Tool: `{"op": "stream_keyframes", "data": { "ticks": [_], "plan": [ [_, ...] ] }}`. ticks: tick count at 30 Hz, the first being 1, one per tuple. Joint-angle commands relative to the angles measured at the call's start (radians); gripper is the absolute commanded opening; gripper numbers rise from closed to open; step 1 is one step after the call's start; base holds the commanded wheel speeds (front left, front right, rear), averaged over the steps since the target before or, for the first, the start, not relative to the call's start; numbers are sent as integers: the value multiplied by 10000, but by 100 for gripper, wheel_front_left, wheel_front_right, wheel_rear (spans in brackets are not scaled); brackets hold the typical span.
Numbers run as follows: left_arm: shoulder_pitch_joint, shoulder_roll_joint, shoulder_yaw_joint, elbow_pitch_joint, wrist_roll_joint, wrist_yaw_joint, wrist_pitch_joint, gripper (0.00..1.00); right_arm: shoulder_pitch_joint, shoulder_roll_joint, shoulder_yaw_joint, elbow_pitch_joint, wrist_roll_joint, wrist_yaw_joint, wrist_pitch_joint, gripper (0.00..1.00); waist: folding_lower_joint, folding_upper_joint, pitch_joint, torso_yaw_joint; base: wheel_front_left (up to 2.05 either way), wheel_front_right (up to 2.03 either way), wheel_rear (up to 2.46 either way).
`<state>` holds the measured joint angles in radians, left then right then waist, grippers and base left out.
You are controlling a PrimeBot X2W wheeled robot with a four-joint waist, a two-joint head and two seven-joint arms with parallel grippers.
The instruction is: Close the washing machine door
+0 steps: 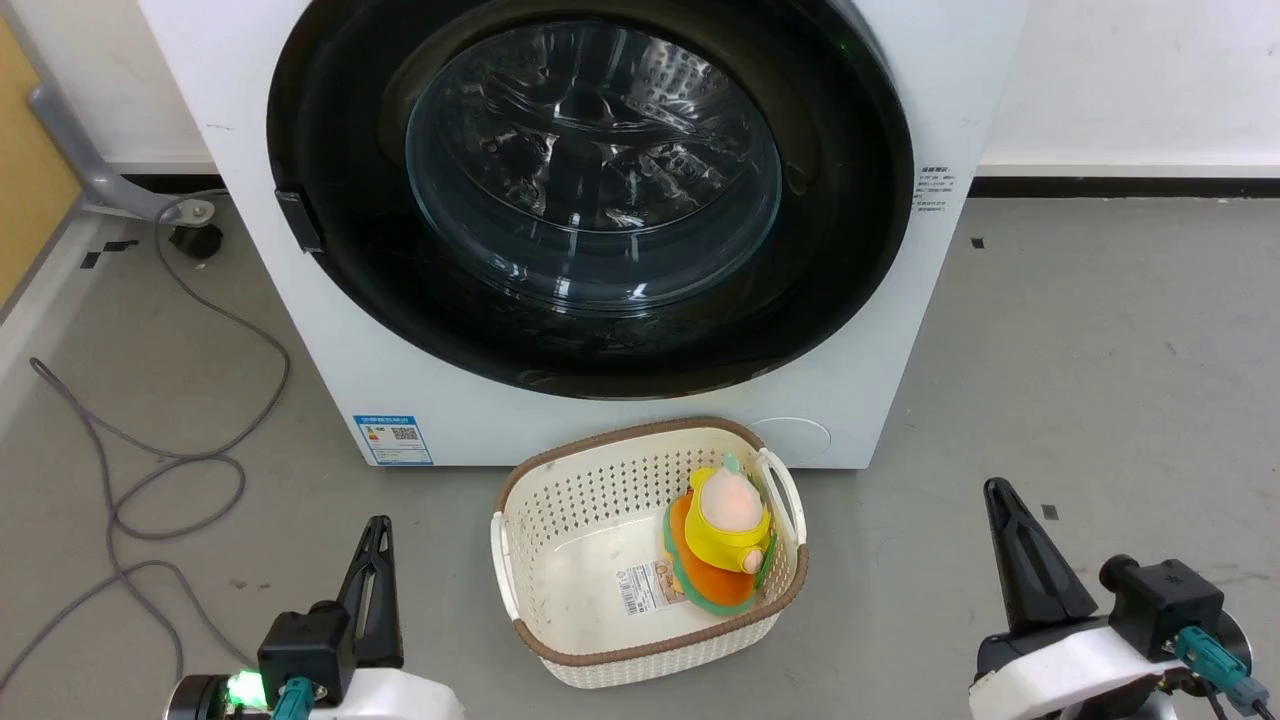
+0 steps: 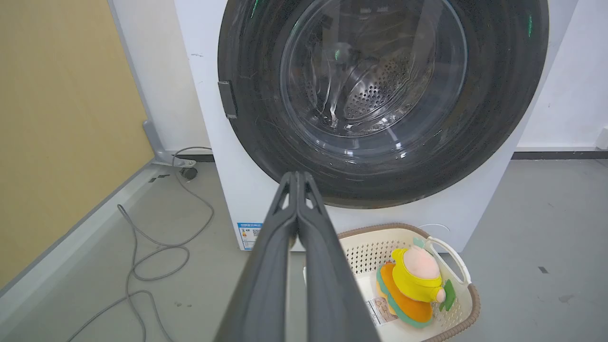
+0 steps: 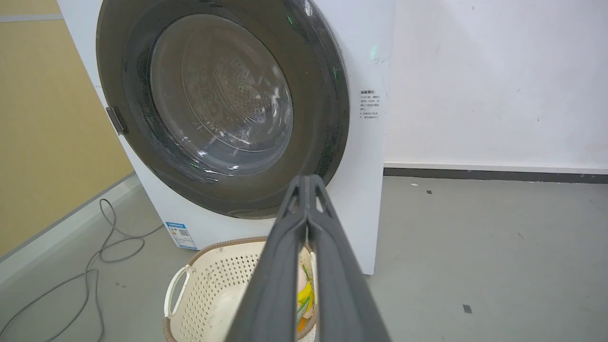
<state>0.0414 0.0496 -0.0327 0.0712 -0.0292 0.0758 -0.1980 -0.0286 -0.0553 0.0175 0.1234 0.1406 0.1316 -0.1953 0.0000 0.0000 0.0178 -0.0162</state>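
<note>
Clearly washing machine door (image 1: pixel 590 190) closed, flush.

Cream perforated basket (image 1: pixel 610 485) w/ brown woven rim and white side handles sat on grey floor (image 1: pixel 1100 380), centre foreground. Inside, at its R side, lay a plush toy (image 1: pixel 728 530): yellow body, pinkish head, on an orange disc w/ green edge, leaning on the R wall. Printed label (image 1: pixel 645 587) was stuck on basket btm just beside toy; rest of btm bare, a bit grubby. Grey cable (image 1: pixel 286 362) looped across floor on the L. Far L: yellow panel (image 1: pixel 30 170), grey bracket (image 1: pixel 75 150), black caster (image 1: pixel 195 240) near it. White wall (image 1: pixel 1120 80) w/ black skirting (image 1: pixel 1130 186) ran behind. Small dark tape marks (image 1: pixel 977 242) dotted floor on R.
</note>
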Motion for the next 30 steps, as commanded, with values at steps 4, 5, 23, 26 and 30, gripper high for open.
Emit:
{"op": "stream_keyframes", "data": {
  "ticks": [4, 5, 23, 26, 30],
  "plan": [
    [-103, 2, 39, -85, 70, -82, 129, 0, 79, 14, -19, -131, -126, -3, 101, 0, 0, 0, -8, 7, 0, 0, 0],
    [-106, 2, 42, -92, 72, -90, 150, 0, 81, 14, -21, -143, -140, -3, 121, 0, 0, 0, -10, 9, 0, 0, 0],
    [-168, 3, 100, -217, 117, -224, 518, 0, 123, 22, -52, -363, -395, -4, 490, 0, 0, 0, -44, 40, 0, 0, 0],
    [-178, 3, 109, -238, 124, -247, 579, 0, 130, 23, -57, -399, -437, -4, 552, 0, 0, 0, -49, 45, 0, 0, 0],
    [-192, 3, 122, -265, 134, -277, 661, 0, 139, 25, -64, -448, -494, -5, 634, 0, 0, 0, -57, 52, 0, 0, 0]
  ]
}}
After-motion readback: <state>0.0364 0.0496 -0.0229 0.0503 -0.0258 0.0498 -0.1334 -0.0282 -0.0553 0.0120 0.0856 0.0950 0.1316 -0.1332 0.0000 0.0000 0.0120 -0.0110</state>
